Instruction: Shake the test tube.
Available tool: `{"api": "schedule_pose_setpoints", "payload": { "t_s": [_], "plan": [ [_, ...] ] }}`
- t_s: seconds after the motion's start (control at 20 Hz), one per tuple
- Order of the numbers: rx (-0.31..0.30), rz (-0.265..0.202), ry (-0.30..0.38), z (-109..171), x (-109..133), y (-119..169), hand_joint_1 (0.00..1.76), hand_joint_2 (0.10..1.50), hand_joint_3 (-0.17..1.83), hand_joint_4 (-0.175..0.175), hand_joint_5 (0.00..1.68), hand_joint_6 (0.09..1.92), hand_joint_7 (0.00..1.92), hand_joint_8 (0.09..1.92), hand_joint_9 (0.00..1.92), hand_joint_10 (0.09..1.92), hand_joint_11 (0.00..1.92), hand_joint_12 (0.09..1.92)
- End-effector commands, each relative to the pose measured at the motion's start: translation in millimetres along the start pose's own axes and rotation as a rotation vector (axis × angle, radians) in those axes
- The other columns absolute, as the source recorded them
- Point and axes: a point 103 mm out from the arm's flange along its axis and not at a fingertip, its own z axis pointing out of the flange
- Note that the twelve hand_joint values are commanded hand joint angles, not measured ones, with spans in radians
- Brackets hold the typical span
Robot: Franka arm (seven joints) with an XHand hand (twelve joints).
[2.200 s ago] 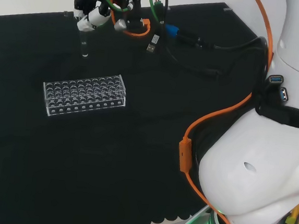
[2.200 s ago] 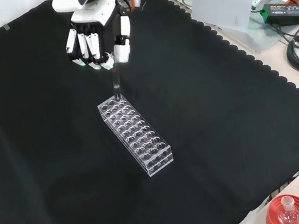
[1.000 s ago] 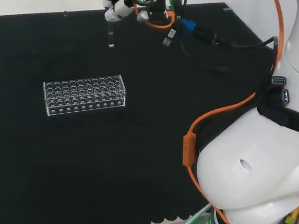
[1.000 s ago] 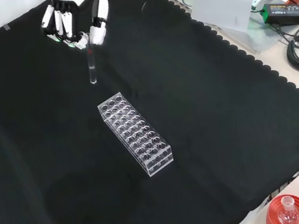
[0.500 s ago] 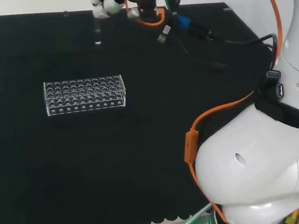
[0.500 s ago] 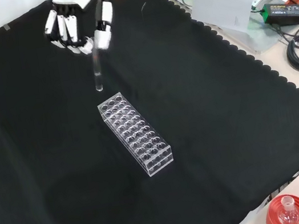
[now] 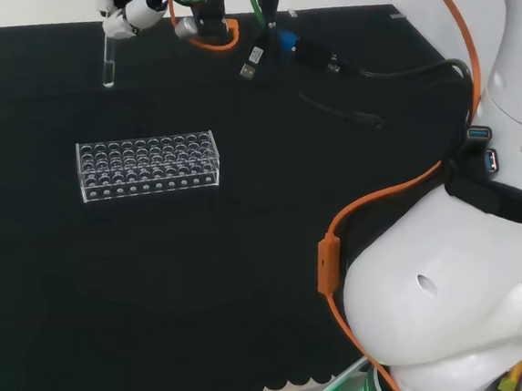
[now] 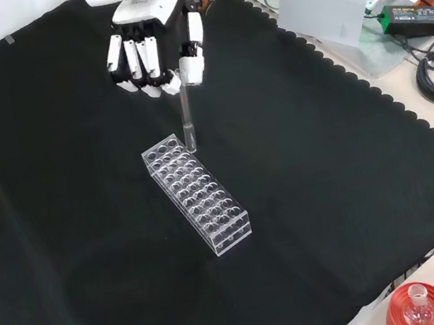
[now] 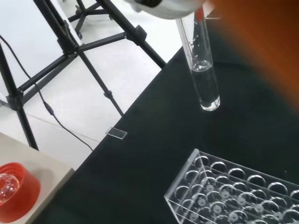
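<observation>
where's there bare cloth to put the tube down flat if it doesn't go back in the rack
The black cloth lies bare on both long sides of the test tube rack in the front view, widest at the view's left and lower left. Right of the rack it stays free up to the scalloped edge. It is crowded at the rack's far end, where the robot hand holds the test tube.

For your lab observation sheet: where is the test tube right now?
The test tube hangs upright from the hand, in the air just beyond the far end of the clear rack in the front view.
</observation>
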Motion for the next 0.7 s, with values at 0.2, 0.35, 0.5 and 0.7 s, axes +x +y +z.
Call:
{"api": "schedule_pose_setpoints", "payload": {
  "t_s": [0.2, 0.35, 0.5, 0.7],
  "plan": [
    [0.006, 0.129, -0.034, -5.6, -44.2, -32.0, 1.17, 0.98, 0.2, -0.175, 1.04, 0.92, 1.18, 0.73, 0.89, 0.71, 0.34, 1.46],
    [0.001, 0.152, -0.045, -9.2, -52.0, -39.5, 1.17, 0.98, 0.2, -0.175, 1.04, 0.92, 1.18, 0.73, 0.89, 0.71, 0.34, 1.46],
    [-0.002, 0.164, -0.053, -12.9, -55.0, -43.5, 1.17, 0.98, 0.2, -0.175, 1.04, 0.92, 1.18, 0.73, 0.89, 0.71, 0.34, 1.46],
    [-0.011, 0.17, -0.054, -14.8, -55.9, -44.2, 1.17, 0.98, 0.2, -0.175, 1.04, 0.92, 1.18, 0.73, 0.89, 0.71, 0.34, 1.46]
  ]
}}
